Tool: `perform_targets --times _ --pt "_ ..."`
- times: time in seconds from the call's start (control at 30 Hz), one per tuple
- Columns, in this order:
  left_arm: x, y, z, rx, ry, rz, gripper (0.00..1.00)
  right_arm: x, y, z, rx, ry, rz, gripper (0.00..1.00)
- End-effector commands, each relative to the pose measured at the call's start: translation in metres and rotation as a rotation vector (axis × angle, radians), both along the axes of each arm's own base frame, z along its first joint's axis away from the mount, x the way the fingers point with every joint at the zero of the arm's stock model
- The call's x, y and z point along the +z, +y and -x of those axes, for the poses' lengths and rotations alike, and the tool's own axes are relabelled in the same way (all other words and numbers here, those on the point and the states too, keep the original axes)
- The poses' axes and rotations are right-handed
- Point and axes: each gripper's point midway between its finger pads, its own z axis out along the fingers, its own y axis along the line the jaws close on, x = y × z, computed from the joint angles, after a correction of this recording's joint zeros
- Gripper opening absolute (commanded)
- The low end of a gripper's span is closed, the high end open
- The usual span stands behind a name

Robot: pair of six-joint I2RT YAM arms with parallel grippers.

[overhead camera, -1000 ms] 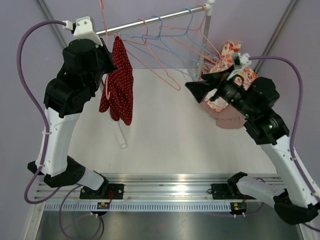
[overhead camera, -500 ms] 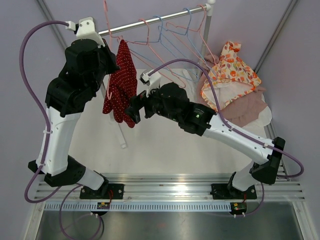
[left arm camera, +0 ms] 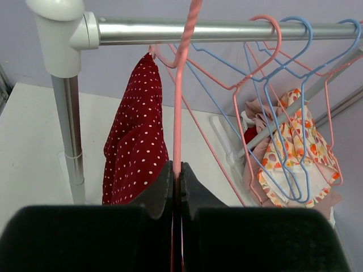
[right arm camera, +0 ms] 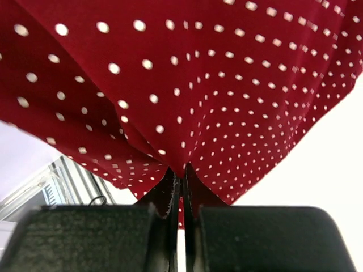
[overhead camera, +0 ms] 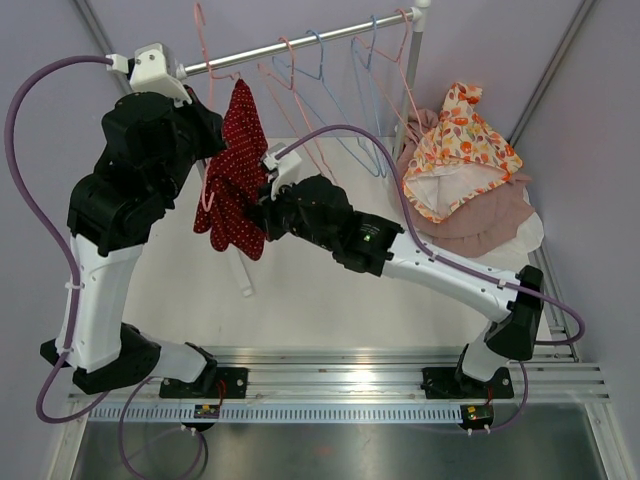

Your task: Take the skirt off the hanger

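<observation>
The skirt point(overhead camera: 237, 170) – dark red with white dots – hangs from a pink wire hanger point(left arm camera: 178, 96) at the left end of the rail point(overhead camera: 300, 42), above the far left part of the white worktop point(overhead camera: 330, 290).

From above, both arms meet at the garment, but neither grip can be made out there: the left arm's bulk covers its own fingers, and the right arm's wrist ends against the lower right edge of the cloth.

The left wrist view fills that in. The left end effector point(left arm camera: 177, 173) is pressed together on the hanger's pink wire, which runs straight up from between the fingers to the rail. The skirt drapes just left of the wire, beside the rail's upright post point(left arm camera: 71, 130).

The right wrist view shows mostly cloth and fingers: the right end effector point(right arm camera: 181, 180) is clamped on a fold at the skirt's lower edge, the fabric spreading above it.

Empty hangers point(overhead camera: 335, 110) – pink and blue – hang further right along the rail. A heap of clothes point(overhead camera: 462, 150) lies on the far right of the worktop.
</observation>
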Motion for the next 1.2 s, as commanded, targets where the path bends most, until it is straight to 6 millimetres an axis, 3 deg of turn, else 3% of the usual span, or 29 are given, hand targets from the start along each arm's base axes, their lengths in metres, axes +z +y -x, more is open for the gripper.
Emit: perform_targets --times 0.0,0.07,0.1,0.13,0.2,0.23,0.27,0.3,0.33,0.37,0.4,0.43,0.53,0.7,0.83,0.9,1.03,1.17 --pt "0.039 0.007 0.013 -0.003 -0.128 0.079 0.0 0.042 -0.02 0.004 -0.041 -0.067 -0.105 0.0" --pt "0.038 0.014 0.012 0.026 -0.128 0.053 0.0 0.03 -0.027 0.011 -0.039 -0.056 -0.077 0.0" --pt "0.041 0.017 0.012 0.039 -0.134 0.048 0.0 0.033 -0.038 0.018 -0.041 -0.055 -0.077 0.0" --pt "0.041 0.019 0.011 0.053 -0.131 0.025 0.0 0.017 -0.044 0.023 -0.048 -0.039 -0.039 0.0" --pt "0.036 0.029 0.01 0.102 -0.11 -0.019 0.0 0.013 -0.069 0.035 -0.073 -0.014 -0.012 0.0" --pt "0.035 0.032 0.008 0.116 -0.106 -0.047 0.0 -0.007 -0.079 0.041 -0.095 0.003 0.031 0.0" --pt "0.033 0.035 0.007 0.133 -0.102 -0.065 0.0 -0.013 -0.089 0.045 -0.111 0.012 0.041 0.0" --pt "0.033 0.04 0.006 0.158 -0.102 -0.076 0.0 -0.006 -0.11 0.055 -0.128 0.028 0.018 0.0" --pt "0.032 0.043 0.006 0.169 -0.101 -0.092 0.0 -0.026 -0.125 0.056 -0.17 0.046 0.055 0.0" --pt "0.029 0.045 0.004 0.179 -0.096 -0.1 0.0 -0.028 -0.136 0.064 -0.178 0.055 0.052 0.0" --pt "0.03 0.047 0.004 0.183 -0.098 -0.103 0.0 -0.023 -0.159 0.074 -0.193 0.074 0.023 0.0" --pt "0.028 0.048 0.002 0.189 -0.094 -0.109 0.0 -0.038 -0.175 0.074 -0.236 0.086 0.045 0.0" --pt "0.029 0.047 -0.001 0.188 -0.097 -0.113 0.0 -0.044 -0.227 0.083 -0.326 0.117 0.026 0.0" --pt "0.028 0.044 -0.008 0.192 -0.093 -0.119 0.0 -0.033 -0.309 0.087 -0.475 0.106 -0.037 0.0" --pt "0.025 0.041 -0.011 0.184 -0.084 -0.125 0.0 -0.019 -0.355 0.085 -0.58 0.067 -0.068 0.0" --pt "0.022 0.039 -0.015 0.183 -0.078 -0.129 0.0 -0.014 -0.368 0.084 -0.61 0.037 -0.056 0.0" --pt "0.018 0.032 -0.022 0.173 -0.08 -0.129 0.0 0.015 -0.379 0.075 -0.672 -0.041 -0.056 0.0" --pt "0.017 0.022 -0.037 0.162 -0.095 -0.127 0.0 0.048 -0.377 0.059 -0.77 -0.13 0.009 0.0"
